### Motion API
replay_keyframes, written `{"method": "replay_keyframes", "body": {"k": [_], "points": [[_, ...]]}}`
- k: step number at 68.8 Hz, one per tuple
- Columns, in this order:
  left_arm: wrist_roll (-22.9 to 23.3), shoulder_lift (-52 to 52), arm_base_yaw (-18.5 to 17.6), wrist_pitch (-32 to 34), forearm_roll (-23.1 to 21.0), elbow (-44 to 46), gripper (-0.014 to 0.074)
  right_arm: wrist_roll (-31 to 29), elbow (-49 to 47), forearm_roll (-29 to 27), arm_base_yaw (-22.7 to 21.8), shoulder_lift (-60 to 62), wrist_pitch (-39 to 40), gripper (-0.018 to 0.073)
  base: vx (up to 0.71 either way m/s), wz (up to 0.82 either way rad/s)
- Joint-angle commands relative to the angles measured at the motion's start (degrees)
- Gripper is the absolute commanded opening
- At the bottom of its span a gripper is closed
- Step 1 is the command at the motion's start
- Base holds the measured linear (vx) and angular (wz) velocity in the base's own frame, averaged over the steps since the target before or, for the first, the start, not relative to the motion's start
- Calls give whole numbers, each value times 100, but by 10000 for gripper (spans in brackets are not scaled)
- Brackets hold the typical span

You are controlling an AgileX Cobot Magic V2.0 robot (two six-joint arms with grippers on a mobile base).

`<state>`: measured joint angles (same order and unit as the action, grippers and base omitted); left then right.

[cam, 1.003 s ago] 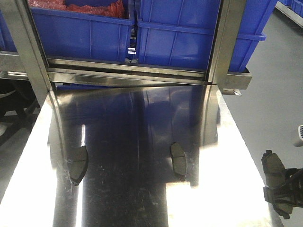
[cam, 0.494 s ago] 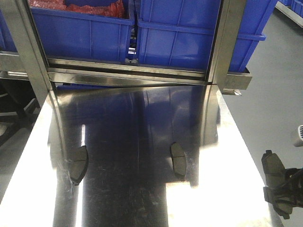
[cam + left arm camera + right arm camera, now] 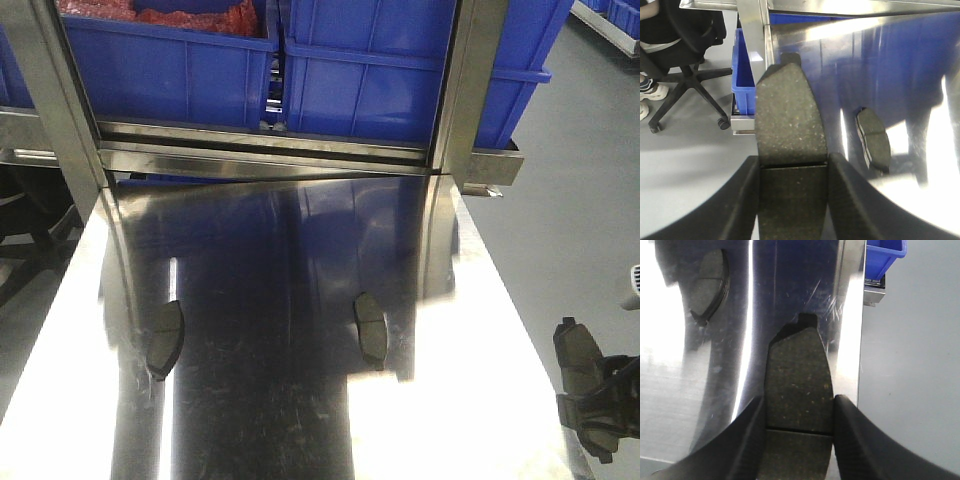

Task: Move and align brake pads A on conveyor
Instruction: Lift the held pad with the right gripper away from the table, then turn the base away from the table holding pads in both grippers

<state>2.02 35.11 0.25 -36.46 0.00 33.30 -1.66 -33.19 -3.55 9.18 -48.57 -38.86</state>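
Carriage step: both grippers loaded

Left gripper [image 3: 792, 165] pinches a brake pad [image 3: 790, 110]; right gripper [image 3: 799, 405] pinches a second pad [image 3: 799, 365]. Two loose pads [image 3: 165, 338] lie ahead on the steel table [image 3: 500, 400]. Conveyor unseen; next move likely needs carrying there, aligned.

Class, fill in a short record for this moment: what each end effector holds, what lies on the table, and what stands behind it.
Left end effector: shut on a dark-grey curved brake pad
Right end effector: shut on a second dark-grey curved brake pad
Shiny steel tabletop: carries a left loose pad and a right loose pad, well apart
Behind the table: blue plastic bins
Conveyor belt: not in view
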Motion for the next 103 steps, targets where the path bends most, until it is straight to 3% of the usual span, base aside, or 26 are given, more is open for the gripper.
{"method": "replay_keyframes", "body": {"k": [1, 30, 103], "points": [[10, -4, -25, 464, 0, 167, 77, -54, -179, -6, -3, 55, 349, -10, -9, 2], [10, -4, -25, 464, 0, 167, 77, -54, -179, -6, -3, 55, 316, -10, -13, 22], [10, -4, -25, 464, 0, 167, 77, -54, -179, -6, -3, 55, 227, -10, -3, 52]]}}
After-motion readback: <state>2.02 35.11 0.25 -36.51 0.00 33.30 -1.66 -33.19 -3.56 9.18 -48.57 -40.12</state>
